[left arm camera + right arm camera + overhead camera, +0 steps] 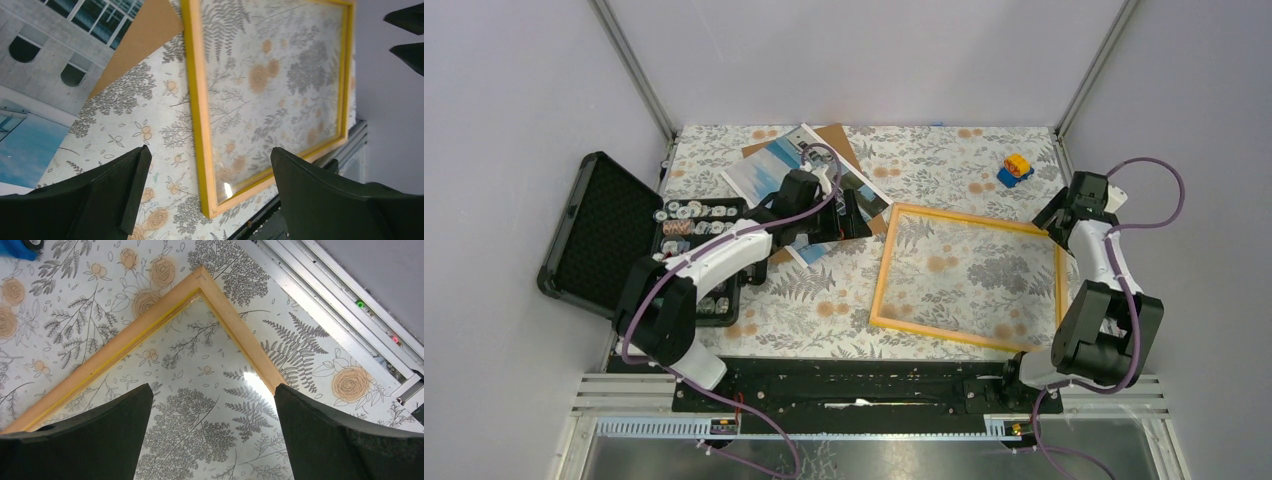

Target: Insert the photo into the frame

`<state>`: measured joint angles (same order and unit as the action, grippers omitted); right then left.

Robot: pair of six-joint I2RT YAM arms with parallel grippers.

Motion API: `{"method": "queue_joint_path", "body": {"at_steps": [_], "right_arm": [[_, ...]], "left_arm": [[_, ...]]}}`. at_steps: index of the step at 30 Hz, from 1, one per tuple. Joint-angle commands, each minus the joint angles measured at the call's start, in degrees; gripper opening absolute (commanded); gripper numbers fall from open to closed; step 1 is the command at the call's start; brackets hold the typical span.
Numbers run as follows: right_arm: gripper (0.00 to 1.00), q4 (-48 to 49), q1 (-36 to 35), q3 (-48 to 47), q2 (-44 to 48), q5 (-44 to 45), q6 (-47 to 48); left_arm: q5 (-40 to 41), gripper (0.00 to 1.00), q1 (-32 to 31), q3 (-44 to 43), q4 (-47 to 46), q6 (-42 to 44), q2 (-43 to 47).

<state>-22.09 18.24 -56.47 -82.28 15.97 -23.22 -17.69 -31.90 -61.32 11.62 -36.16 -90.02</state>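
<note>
The photo [762, 172], blue sky and a white building, lies at the back left on a brown hardboard sheet [836, 140]; my left arm covers its middle. My left gripper [849, 218] is open and empty over the photo's right edge. In the left wrist view [210, 192] the photo [35, 65] is at the left. The yellow-orange frame [880, 272] lies flat at centre right and shows in the left wrist view [192, 95]. My right gripper [1052, 218] is open and empty above the frame's far right corner [200, 280], over the pane [212, 432].
An open black case [589, 235] holding several small round parts stands at the left edge. A blue and yellow toy [1015, 170] sits at the back right and shows in the right wrist view [17, 247]. Grey walls close in three sides.
</note>
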Motion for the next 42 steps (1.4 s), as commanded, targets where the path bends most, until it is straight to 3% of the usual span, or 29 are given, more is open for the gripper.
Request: {"method": "queue_joint_path", "body": {"at_steps": [1, 6, 11, 13, 16, 19, 22, 27, 31, 36, 42], "right_arm": [[1.0, -5.14, -2.93, -3.02, 1.17, -4.38, -0.16], [0.99, -7.52, -12.14, -1.08, 4.16, -11.65, -1.39], [1.0, -10.08, -12.04, -2.03, 5.08, -4.78, 0.07], [0.99, -12.35, -9.75, -3.41, 3.83, -2.0, -0.5], [0.96, -9.73, 0.07, -0.7, 3.62, -9.8, -2.49], [0.88, -7.58, 5.6, 2.67, 2.75, -12.95, -3.16], [0.81, -6.54, 8.68, 5.93, 2.3, -13.79, -2.27], [0.8, -6.33, 11.11, 7.88, 2.05, -11.31, -0.25], [0.79, -5.74, 10.47, 7.98, 4.92, -18.87, 1.12], [0.92, -11.16, -0.33, 4.41, 13.38, -16.37, 4.41], [0.9, -13.12, -21.64, 3.21, 16.22, -26.65, 3.17]], "left_arm": [[-6.36, 0.99, 0.44, 1.9, -2.72, 0.18, 2.5], [-10.86, 0.99, 0.48, 3.2, -4.66, -1.06, 2.14], [-17.31, 0.99, -0.25, 5.24, -7.86, -3.96, -0.92], [-18.72, 0.99, -1.11, 6.07, -8.86, -4.82, -1.41], [-19.96, 0.99, -3.18, 6.59, -9.16, -4.93, -1.65], [-21.1, 0.99, -4.8, 6.7, -9.01, -4.75, -1.92], [-20.24, 0.99, -5.55, 6.69, -7.71, -3.53, -1.59], [-17.71, 0.98, -5.63, 7.65, -6.35, -3.15, -3.01], [-16.58, 0.96, -5.4, 9.03, -7.54, -6.66, -4.57], [-17.18, 0.92, -3.34, 13.31, -13.39, -9.38, -1.75], [-15.52, 0.96, 1.97, 14.76, -13.3, -9.58, 2.87]]}}
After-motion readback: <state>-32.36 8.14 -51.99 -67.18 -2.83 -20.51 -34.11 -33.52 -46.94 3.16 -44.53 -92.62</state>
